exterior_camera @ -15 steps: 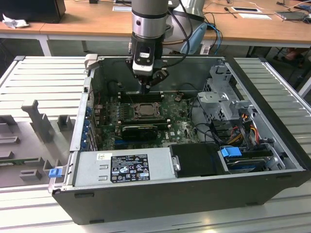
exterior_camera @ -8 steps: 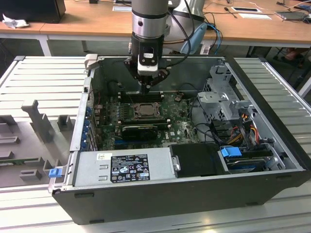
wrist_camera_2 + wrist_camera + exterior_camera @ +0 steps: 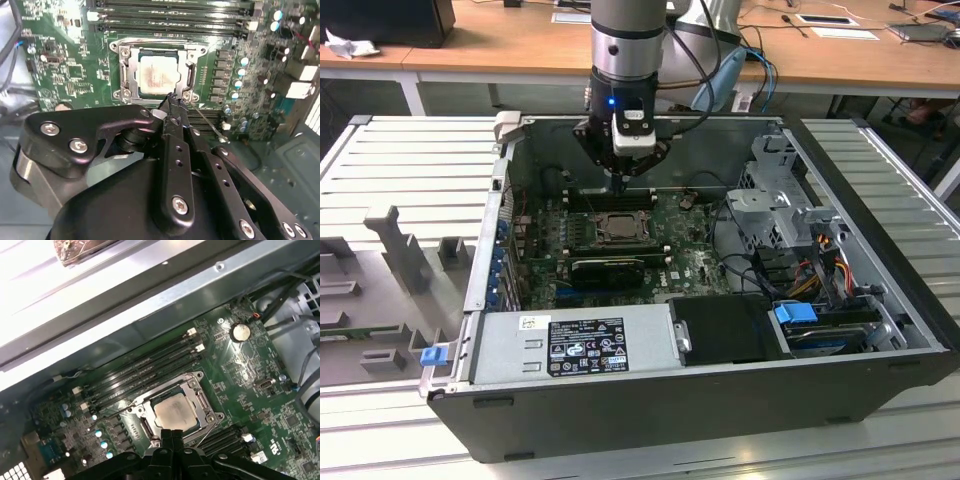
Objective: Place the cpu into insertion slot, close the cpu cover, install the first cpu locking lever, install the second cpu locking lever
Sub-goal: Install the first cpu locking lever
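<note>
Chip [image 3: 157, 75] sitting in socket [image 3: 116, 46], cover [image 3: 192, 75] lying closed over it. Closed gripper [image 3: 171, 99] hovering at socket corner beside raised lever [image 3: 207, 122]; levers seemingly not locked yet.

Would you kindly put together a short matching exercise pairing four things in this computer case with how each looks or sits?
Things:
1. cpu
2. hand
3. coin battery
4. memory slots

Descriptions:
A. long, black, lying in parallel rows
B. round and silver
C. pale square framed by dark metal
D. black, its tip close beside the chip's corner

Pairs: 1-C, 2-D, 3-B, 4-A
</note>
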Controlling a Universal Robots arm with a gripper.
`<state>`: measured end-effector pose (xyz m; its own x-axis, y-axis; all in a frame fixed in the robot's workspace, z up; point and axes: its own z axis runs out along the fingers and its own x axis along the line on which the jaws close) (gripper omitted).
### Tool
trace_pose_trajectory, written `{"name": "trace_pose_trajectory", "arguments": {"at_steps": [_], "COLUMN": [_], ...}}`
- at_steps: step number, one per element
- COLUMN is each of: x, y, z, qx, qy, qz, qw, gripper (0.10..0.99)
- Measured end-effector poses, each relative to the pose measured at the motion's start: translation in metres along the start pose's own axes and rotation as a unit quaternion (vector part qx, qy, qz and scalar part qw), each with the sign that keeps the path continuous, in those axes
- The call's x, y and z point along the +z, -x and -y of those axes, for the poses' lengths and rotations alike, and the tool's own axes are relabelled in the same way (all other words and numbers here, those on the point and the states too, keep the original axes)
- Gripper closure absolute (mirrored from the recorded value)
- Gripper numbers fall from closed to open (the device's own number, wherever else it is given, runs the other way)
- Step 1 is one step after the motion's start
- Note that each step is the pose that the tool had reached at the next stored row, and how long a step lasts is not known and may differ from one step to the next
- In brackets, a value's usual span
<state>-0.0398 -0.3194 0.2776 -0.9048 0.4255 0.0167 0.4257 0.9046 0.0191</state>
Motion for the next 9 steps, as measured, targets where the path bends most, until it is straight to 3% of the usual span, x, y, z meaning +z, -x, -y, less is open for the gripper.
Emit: {"name": "trace_pose_trajectory", "arguments": {"at_steps": [9], "x": [0.0005], "y": [-0.0014], "z": [0.0007], "qx": [-0.051], "qy": [-0.0008], "qz": [-0.0010], "qw": [0.9987], "gripper": [0.980]}}
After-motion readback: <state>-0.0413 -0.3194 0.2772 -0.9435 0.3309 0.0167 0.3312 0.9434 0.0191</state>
